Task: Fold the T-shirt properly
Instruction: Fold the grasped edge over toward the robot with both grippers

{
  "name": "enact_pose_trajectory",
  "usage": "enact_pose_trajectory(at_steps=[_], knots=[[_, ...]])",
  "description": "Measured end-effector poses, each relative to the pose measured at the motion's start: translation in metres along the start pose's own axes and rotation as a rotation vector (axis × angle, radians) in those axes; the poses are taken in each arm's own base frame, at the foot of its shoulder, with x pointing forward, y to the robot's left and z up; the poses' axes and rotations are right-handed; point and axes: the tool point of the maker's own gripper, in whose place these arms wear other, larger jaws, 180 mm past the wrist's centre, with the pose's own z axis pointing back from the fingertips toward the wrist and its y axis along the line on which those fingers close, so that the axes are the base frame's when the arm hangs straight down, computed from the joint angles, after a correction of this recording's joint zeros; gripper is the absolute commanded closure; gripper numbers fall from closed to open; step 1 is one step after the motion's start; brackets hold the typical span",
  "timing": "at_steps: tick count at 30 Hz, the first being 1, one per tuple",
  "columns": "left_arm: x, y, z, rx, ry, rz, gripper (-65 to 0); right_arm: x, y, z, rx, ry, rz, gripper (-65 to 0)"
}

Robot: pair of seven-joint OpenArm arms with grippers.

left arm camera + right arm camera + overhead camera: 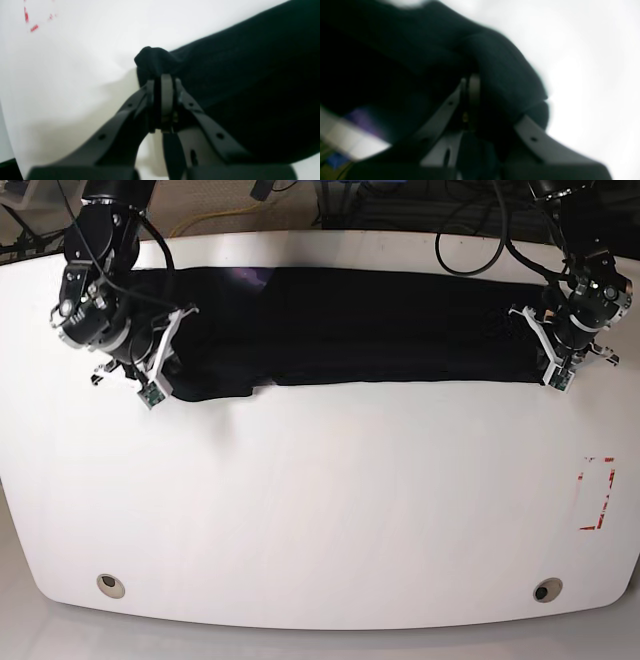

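Note:
The black T-shirt [360, 325] lies folded into a long band across the far half of the white table [320, 500]. Only a bit of purple print [246, 277] shows at its far edge; the face and the text are hidden. My left gripper [541, 342] is at the band's right end. In the left wrist view it [163, 77] is shut on a bunched corner of the black cloth [250, 75]. My right gripper [177, 356] is at the band's left end. In the blurred right wrist view it [470, 80] is shut on a fold of the shirt [505, 75].
A red dashed tape mark [597, 492] sits near the table's right edge and shows in the left wrist view [30, 21]. Two round holes [110, 584] [545, 590] lie near the front edge. Cables [470, 240] run behind the table's far edge.

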Motion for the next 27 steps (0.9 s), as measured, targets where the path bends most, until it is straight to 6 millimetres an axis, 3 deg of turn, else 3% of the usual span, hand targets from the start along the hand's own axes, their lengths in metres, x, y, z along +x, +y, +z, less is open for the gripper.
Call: enact_pose_trajectory(at_steps=[9, 10, 14, 15, 18, 20, 23, 27], knots=[[-0.017, -0.008, 0.003, -0.019, 0.038, -0.002, 0.0, -0.050, 0.020, 0.016, 0.082, 0.020, -0.180, -1.3], [-0.019, -0.009, 0.003, -0.021, 0.042, -0.003, -0.4, -0.052, 0.023, 0.016, 0.090, 0.022, -0.184, -4.3], [-0.027, -0.012, 0.005, -0.027, 0.064, -0.007, -13.9, -0.065, 0.033, 0.014, 0.108, 0.047, -0.218, -32.3], [-0.029, -0.012, 0.005, -0.029, 0.068, -0.006, -20.6, -0.067, 0.034, 0.013, 0.114, 0.049, -0.227, -42.0], [-0.035, -0.012, 0.005, -0.028, 0.103, -0.007, -36.7, -0.073, 0.035, 0.013, 0.116, 0.065, -0.240, -59.6], [-0.041, -0.008, 0.007, -0.024, 0.146, -0.019, -42.2, -0.077, 0.027, 0.019, 0.093, 0.050, -0.268, -63.3], [-0.050, 0.002, 0.010, -0.004, 0.210, -0.034, -40.7, -0.087, 0.006, 0.032, 0.011, 0.060, -0.303, -63.3], [-0.028, 0.011, 0.016, 0.032, 0.150, -0.040, -39.9, -0.086, -0.006, 0.046, -0.019, 0.006, -0.353, -63.3]])
